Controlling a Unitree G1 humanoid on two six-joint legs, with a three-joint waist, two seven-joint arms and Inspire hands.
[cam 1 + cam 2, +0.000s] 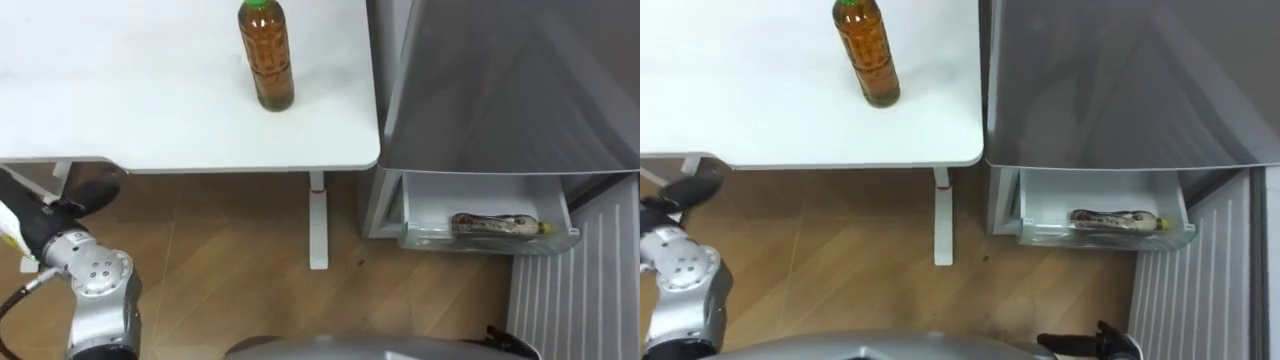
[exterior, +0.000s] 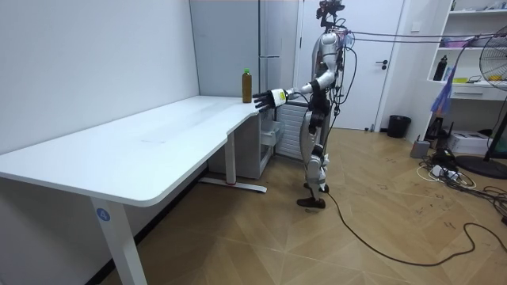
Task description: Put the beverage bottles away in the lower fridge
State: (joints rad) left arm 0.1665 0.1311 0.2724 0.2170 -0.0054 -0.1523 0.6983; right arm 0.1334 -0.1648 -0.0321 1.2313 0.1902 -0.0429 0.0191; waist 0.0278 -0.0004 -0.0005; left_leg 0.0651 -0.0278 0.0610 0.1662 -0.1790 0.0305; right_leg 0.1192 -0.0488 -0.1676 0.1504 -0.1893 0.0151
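One drink [image 1: 497, 225] is lying in the lower fridge drawer [image 1: 480, 195] — the tea bottle [image 1: 267, 55] is waiting on the tabletop [image 1: 150, 110], left hand [image 2: 273, 96] reaching, fingers straight, empty.

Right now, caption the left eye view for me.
Tea bottle upright on the desk; second bottle lying in the open fridge drawer.

This looks like an office or test room. A long white desk [image 2: 158, 150] on metal legs runs along a plain pale wall [image 2: 95, 63], over a wood-pattern floor [image 2: 356, 237]. A tall grey fridge [image 2: 281, 39] stands at the desk's far end. Beyond the desk are a white door [image 2: 392, 71] and a dark bin [image 2: 398, 127]. Farther off are white shelves [image 2: 475, 79], a standing fan [image 2: 497, 63] and loose leads [image 2: 447, 176].
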